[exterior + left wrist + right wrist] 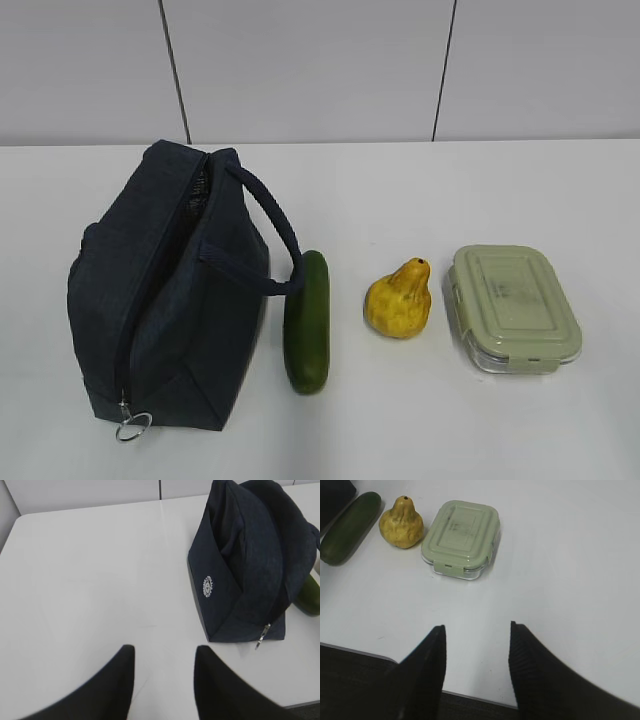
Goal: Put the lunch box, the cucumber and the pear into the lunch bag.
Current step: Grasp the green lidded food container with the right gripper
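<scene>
White counter (520, 190): dark navy fabric lunch bag (165, 290) at 9 o'clock, zipper open; smooth dark green cucumber (307, 322), likely slippery, beside it; bumpy yellow pear (399, 300); rigid sage-lidded clear lunch box (513, 308) at 3 o'clock, best gripped across short sides. Left gripper (164, 667) and right gripper (477, 645): fingers spread, empty.

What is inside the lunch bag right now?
Nothing can be seen inside: the lunch bag is unzipped, but its narrow opening is dark. The cucumber, pear and lunch box lie outside on the table.
</scene>
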Controlling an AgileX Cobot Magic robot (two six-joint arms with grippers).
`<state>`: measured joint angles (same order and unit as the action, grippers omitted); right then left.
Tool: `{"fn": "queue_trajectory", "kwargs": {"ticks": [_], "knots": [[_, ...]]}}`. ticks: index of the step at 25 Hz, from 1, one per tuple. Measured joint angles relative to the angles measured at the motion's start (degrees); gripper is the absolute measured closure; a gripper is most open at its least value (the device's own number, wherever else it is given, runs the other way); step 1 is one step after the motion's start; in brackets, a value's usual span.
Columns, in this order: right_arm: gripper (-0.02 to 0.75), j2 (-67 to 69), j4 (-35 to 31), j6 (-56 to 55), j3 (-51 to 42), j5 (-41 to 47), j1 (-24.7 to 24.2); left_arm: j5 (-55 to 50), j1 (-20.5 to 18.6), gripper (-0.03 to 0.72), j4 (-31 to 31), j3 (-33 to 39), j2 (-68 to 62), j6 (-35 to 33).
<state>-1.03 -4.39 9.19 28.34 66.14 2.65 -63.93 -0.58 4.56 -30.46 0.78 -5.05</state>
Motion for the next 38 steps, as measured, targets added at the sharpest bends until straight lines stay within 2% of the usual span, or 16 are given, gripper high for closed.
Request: {"fn": "queue_trajectory", "kwargs": {"ticks": [13, 17, 30, 35, 38], "knots": [[0.401, 0.0, 0.1, -0.8, 0.0, 0.0, 0.0, 0.0, 0.0, 0.448, 0.0, 0.0, 0.0, 0.0], [0.401, 0.4, 2.0, -3.4, 0.9, 0.0, 0.0, 0.0, 0.0, 0.448, 0.0, 0.0, 0.0, 0.0], [0.398, 22.0, 4.7, -11.5, 12.8, -0.5, 0.4, 0.0, 0.0, 0.448, 0.0, 0.0, 0.0, 0.0], [0.340, 28.2, 5.2, -12.0, 15.9, -4.1, 0.4, 0.0, 0.0, 0.448, 0.0, 0.0, 0.0, 0.0], [0.330, 31.8, 6.3, -12.0, 16.8, -5.1, 0.4, 0.0, 0.0, 0.448, 0.0, 0.0, 0.0, 0.0]]}}
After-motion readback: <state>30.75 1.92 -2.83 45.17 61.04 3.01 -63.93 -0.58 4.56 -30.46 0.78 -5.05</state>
